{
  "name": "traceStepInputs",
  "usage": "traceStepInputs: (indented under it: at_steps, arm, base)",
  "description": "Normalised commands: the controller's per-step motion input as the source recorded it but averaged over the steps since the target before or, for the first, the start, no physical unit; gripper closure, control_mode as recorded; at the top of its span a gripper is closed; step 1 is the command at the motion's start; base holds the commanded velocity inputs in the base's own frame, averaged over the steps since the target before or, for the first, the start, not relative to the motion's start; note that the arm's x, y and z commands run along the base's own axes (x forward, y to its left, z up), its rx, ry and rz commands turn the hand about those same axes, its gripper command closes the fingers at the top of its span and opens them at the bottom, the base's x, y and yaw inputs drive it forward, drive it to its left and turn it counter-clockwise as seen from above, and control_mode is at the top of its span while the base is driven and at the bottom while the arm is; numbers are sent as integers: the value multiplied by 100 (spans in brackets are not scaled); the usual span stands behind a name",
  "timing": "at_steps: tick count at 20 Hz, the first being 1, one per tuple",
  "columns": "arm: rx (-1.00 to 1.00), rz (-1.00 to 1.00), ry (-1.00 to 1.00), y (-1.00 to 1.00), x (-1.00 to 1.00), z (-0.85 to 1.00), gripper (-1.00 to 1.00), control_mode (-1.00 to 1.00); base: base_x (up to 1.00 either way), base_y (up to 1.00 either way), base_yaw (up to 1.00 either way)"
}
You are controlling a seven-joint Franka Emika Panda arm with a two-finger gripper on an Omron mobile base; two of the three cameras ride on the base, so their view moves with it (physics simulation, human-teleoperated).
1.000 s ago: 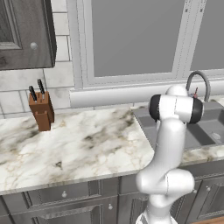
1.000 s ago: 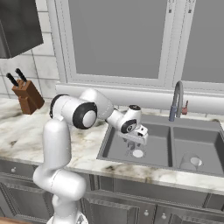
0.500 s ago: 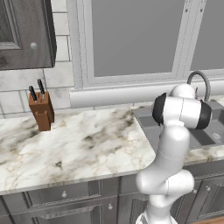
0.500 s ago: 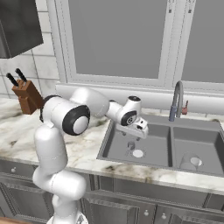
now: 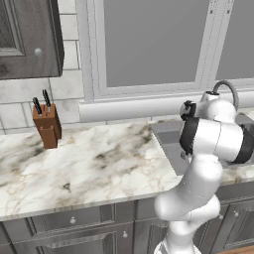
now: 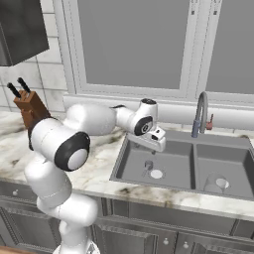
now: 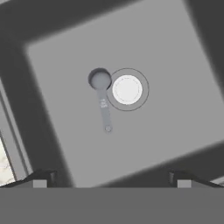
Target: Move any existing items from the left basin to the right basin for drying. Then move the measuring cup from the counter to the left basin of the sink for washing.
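The measuring cup (image 7: 103, 103), a tiny grey scoop with a thin straight handle, lies flat on the floor of the left basin (image 7: 170, 131), its bowl touching the rim of the pale round drain (image 7: 127, 89). My gripper (image 7: 112, 177) hangs well above it, open, with nothing between its fingers. From the right base view the gripper (image 6: 153, 147) hovers over the back left part of the left basin (image 6: 130, 171), with the measuring cup (image 6: 148, 165) below it. The see-through round item (image 6: 217, 182) sits in the right basin (image 6: 238, 166).
A tall arched faucet (image 6: 199, 111) stands behind the divider of the sink. A wooden knife block (image 5: 46, 124) stands at the back left of the white marble counter (image 5: 89, 163). A window sill runs along the wall behind the sink.
My hand has risen a little above the left basin, staying open. The measuring cup has stayed where it lies on the basin floor.
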Motion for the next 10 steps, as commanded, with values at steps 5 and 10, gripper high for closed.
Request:
traceStepInputs:
  at_steps: [5, 10]
  arm:
    - [0, -4, 0, 14, -56, 50, -100, -100]
    - [0, -1, 0, 12, -63, 41, -100, -100]
  base:
    - [0, 0, 0]
    - [0, 0, 0]
